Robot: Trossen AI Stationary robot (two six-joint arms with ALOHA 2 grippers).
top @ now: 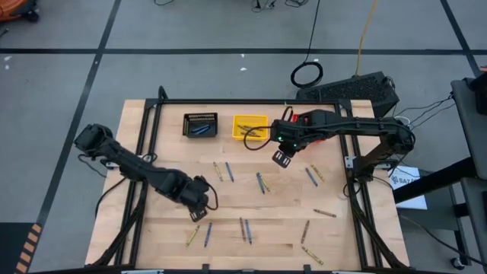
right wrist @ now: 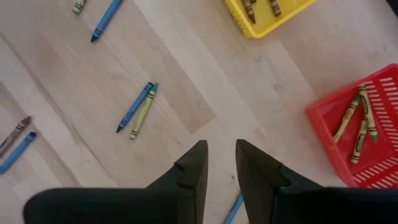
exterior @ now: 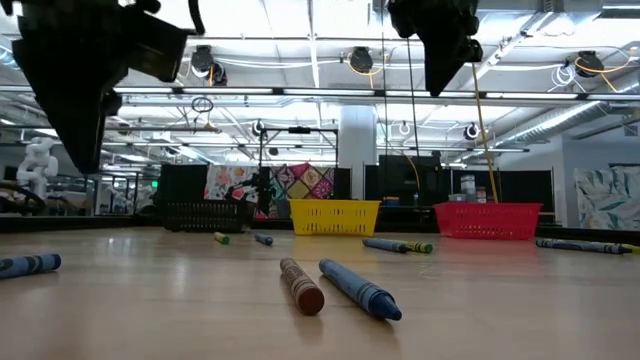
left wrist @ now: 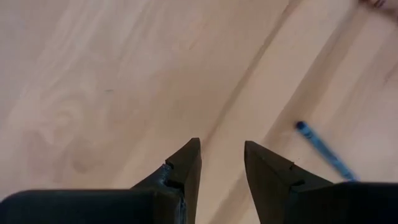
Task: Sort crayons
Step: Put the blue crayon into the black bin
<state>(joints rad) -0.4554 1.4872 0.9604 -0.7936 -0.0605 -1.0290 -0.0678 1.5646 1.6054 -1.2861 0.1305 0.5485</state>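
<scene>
My left gripper [top: 199, 214] hangs empty, fingers parted; the thin blue wax crayon [left wrist: 323, 150] lies just beside it, slanting away, nearest this arm.

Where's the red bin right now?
In the high view the red bin sits at the table's far edge, right of the yellow bin, mostly hidden under the right arm. The right wrist view shows yellow-olive crayons inside it.
</scene>
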